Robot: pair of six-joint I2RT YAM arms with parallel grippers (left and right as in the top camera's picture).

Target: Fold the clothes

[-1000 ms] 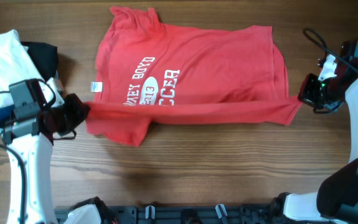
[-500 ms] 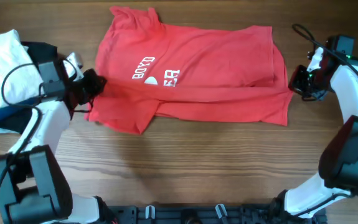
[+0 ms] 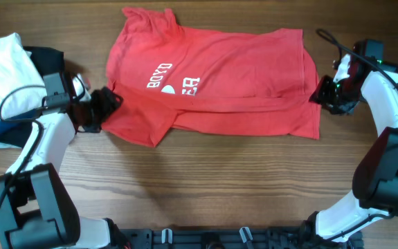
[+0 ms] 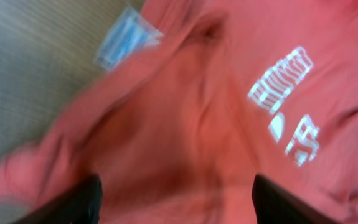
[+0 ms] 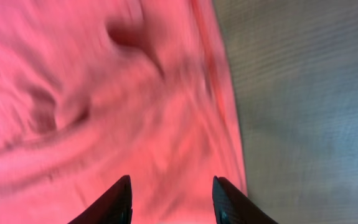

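Both my arms come in from the sides of the table (image 3: 205,187), elbows bent and wrists turned in toward the middle. My left pincer (image 3: 106,108) is moving at the left edge of the shirt, by the sleeve. My right pincer (image 3: 322,93) is at the opposite edge, touching or just about touching the cloth there, with the forearm curving back toward me.

The red T-shirt (image 3: 233,76) lies spread on the wood between the two pincers. It's doubled over along its near side, so only part of the white lettering (image 3: 174,81) peeks out above the fold.

On the left wrist cam my fingers are spread wide, one at each bottom corner, so that pincer is open. Red cloth fills the gap below them, and nothing looks pinched. It's blurry, but I can make out the lettering and a small pale tag (image 4: 126,37) near the top. On the right wrist cam the fingers are also apart, less so, over rumpled red cloth, with the shirt's edge and bare wood off to one side.

A white garment (image 3: 1,62) and some dark ones (image 3: 45,61) sit behind my left arm.
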